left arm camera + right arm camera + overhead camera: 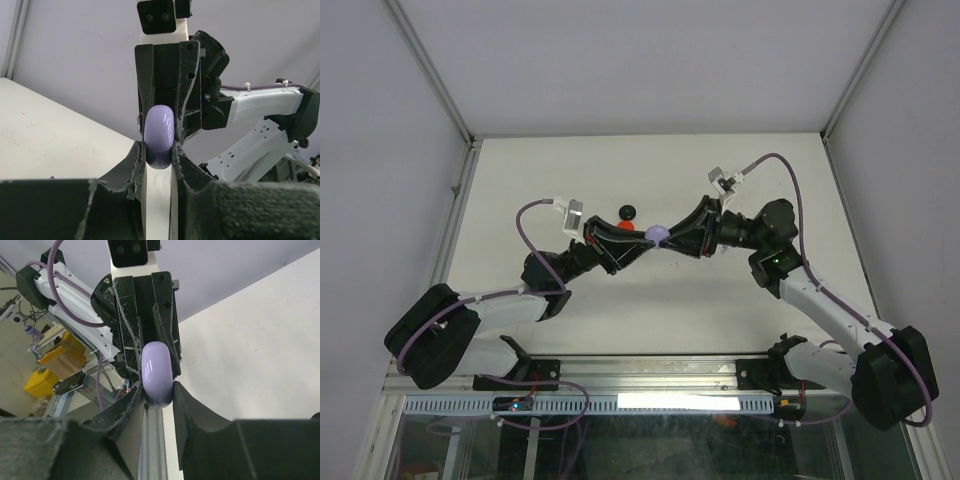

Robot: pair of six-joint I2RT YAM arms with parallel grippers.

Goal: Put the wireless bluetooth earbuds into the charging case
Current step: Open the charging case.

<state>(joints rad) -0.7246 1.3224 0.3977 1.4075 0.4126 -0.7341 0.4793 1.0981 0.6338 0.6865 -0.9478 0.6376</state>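
the lilac charging case (159, 132) is up in the air over the middle of the table (720, 310), edge-on between both arms. the left gripper (159, 150) is clamped on its lower rim. the right gripper (159, 392) has a finger on each side too, but i can't tell if it's really pinching or just sitting there. the shell looks glossy, hard and light, so i'd guess slippery. squeeze across the flat faces, not the curved rim, and stay off the lid seam. the wrist views show the finger contact up close but only the edge of something black on the table. the top view shows a small black piece (627, 211) and a red piece (625, 228) behind the left fingers, too tiny to call buds or cases.
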